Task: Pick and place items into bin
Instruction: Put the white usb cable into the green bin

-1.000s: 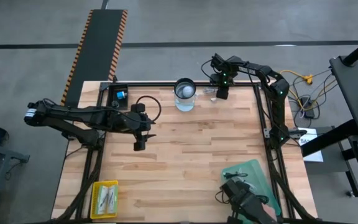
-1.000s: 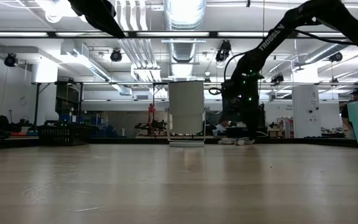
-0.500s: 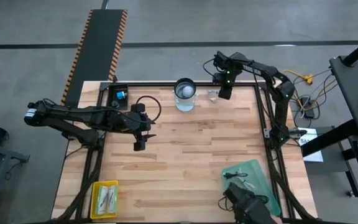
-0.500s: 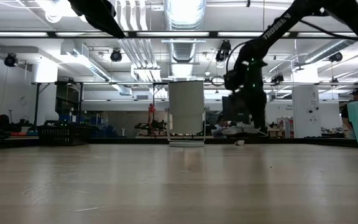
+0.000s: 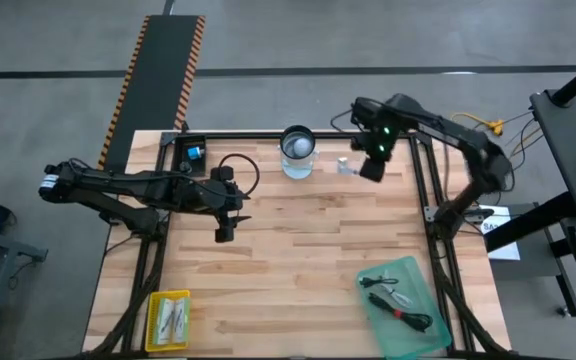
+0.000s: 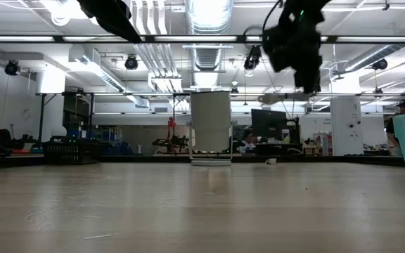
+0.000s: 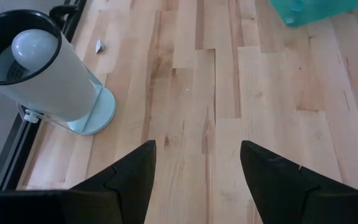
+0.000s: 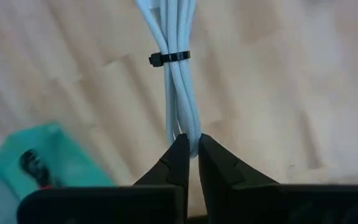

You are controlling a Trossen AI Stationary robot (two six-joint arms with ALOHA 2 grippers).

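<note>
1. Right gripper, jaws clamped on the short white cable bundled with a black tie. It hangs raised above the table, just beside the white round jar with dark rim. The translucent green rectangular bin lies well apart from the jar, at the opposite table edge.
2. Step in hand, as judged: carrying the cable to the bin. The grip sits at the very end of the bundle, so the load dangles. A level, unhurried sweep that clears the bin wall before lowering would suit it, with release only once the free end is over the bin floor.
3. Left gripper, jaws apart and holding nothing, waits over the wooden plank table on the other side of the jar.
4. High view: the bin already holds a black cable with red tip. A small pale item lies on the table between the jar and the right gripper.
5. Right wrist view only: the pinch point and the tie. The high view shows only part of the cable beside the gripper.
6. Low view only: the right gripper's height above the table.
</note>
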